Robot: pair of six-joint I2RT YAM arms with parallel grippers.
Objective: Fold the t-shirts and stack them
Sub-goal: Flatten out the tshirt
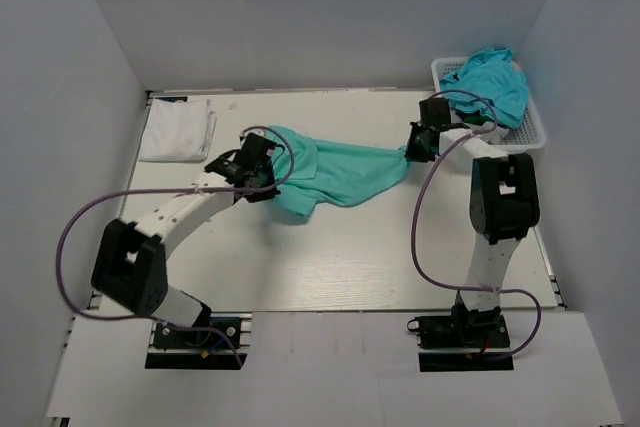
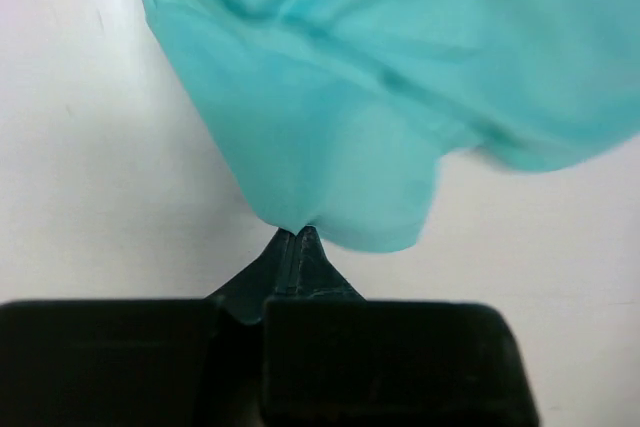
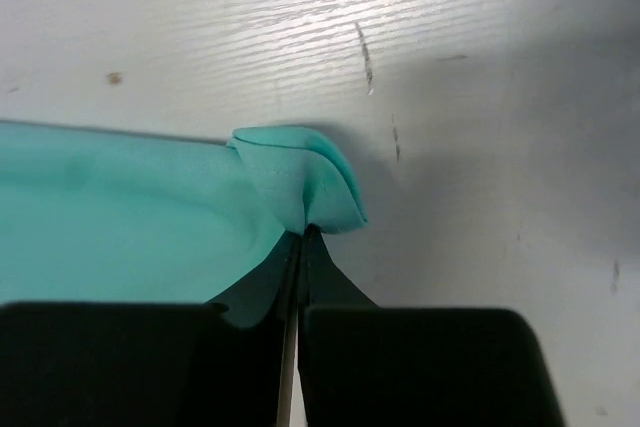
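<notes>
Here, arms (image 1: 190, 215) (image 1: 497, 222) bent, left tool (image 2: 297, 232) and right tool (image 3: 303, 229) pinch t-shirt (image 1: 340, 172).

A white table (image 1: 330, 257) is enclosed on three sides by plain grey walls (image 1: 330, 17). A white plastic lattice basket (image 1: 533, 125) is placed at the far right corner of the table, near the right wall. In the right wrist view, faint grain lines and several small dark scuff marks (image 3: 366, 57) are seen on the table surface.
</notes>
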